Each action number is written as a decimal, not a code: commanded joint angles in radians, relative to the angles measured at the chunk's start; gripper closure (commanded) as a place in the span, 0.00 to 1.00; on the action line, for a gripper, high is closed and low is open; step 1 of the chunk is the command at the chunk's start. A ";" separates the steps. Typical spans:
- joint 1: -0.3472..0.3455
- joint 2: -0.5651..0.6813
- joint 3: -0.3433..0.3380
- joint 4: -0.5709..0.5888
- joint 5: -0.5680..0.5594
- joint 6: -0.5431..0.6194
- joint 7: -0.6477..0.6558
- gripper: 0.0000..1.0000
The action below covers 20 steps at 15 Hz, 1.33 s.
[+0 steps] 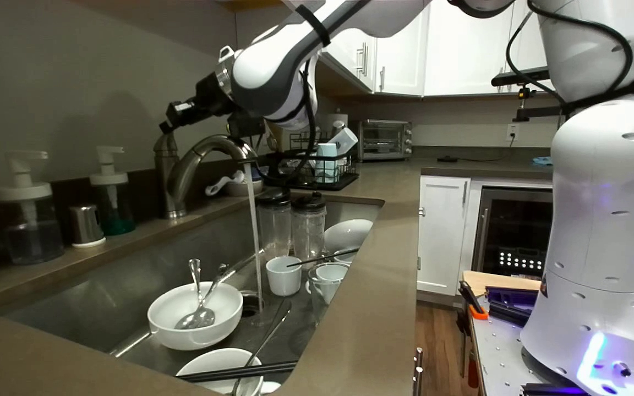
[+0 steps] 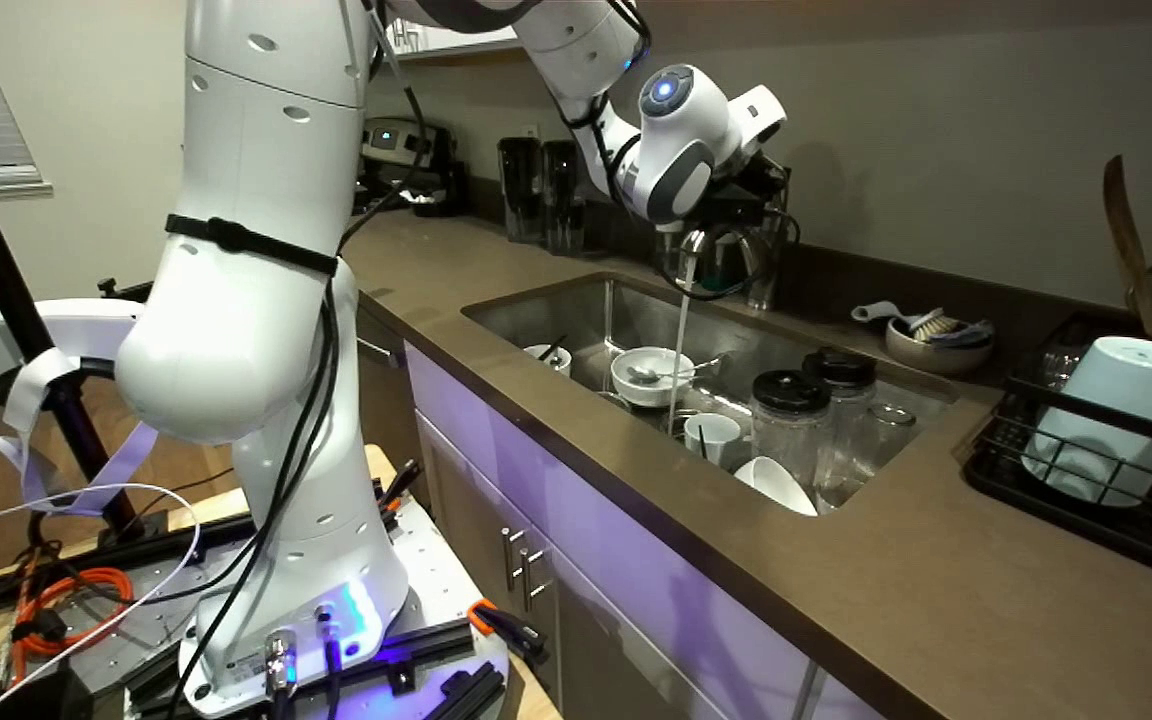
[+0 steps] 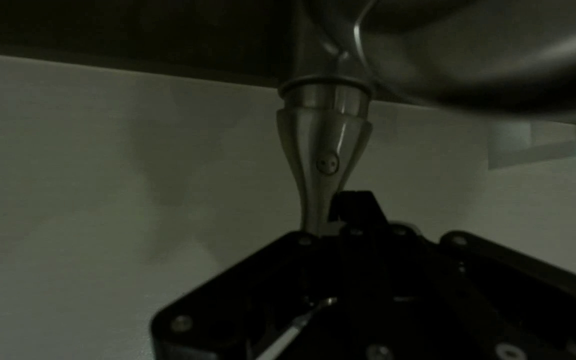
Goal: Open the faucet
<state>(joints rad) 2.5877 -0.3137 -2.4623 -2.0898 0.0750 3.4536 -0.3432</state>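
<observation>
Brown countertop [image 1: 375, 275] frames the sink [image 1: 119, 286], where a white bowl [image 1: 196, 336] holds cutlery [image 1: 200, 318]. Beyond that, water [image 1: 254, 231] streams from the faucet [image 1: 180, 179], which rises behind the sink. My gripper [image 1: 166, 127] is closed, its fingertips [image 3: 358, 206] just beside the faucet's lever [image 3: 319, 150]; whether they touch, I cannot tell. Farther off stands a toaster oven [image 1: 384, 138].

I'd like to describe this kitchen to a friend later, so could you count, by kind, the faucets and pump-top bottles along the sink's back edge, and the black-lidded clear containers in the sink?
Faucet: 1
Pump-top bottles: 2
Black-lidded clear containers: 2
Total: 5
</observation>
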 commanded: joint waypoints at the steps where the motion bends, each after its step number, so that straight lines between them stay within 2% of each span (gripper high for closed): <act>1: 0.020 0.034 -0.040 0.025 0.052 0.000 -0.027 0.97; 8: 0.023 0.035 -0.044 0.032 0.054 0.000 -0.019 0.97; 12: 0.023 0.031 -0.028 -0.016 0.031 0.000 0.013 0.97; 20: -0.023 0.059 0.032 -0.097 0.010 0.000 0.041 0.97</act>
<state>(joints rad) 2.5968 -0.3023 -2.4569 -2.1334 0.0916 3.4535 -0.3353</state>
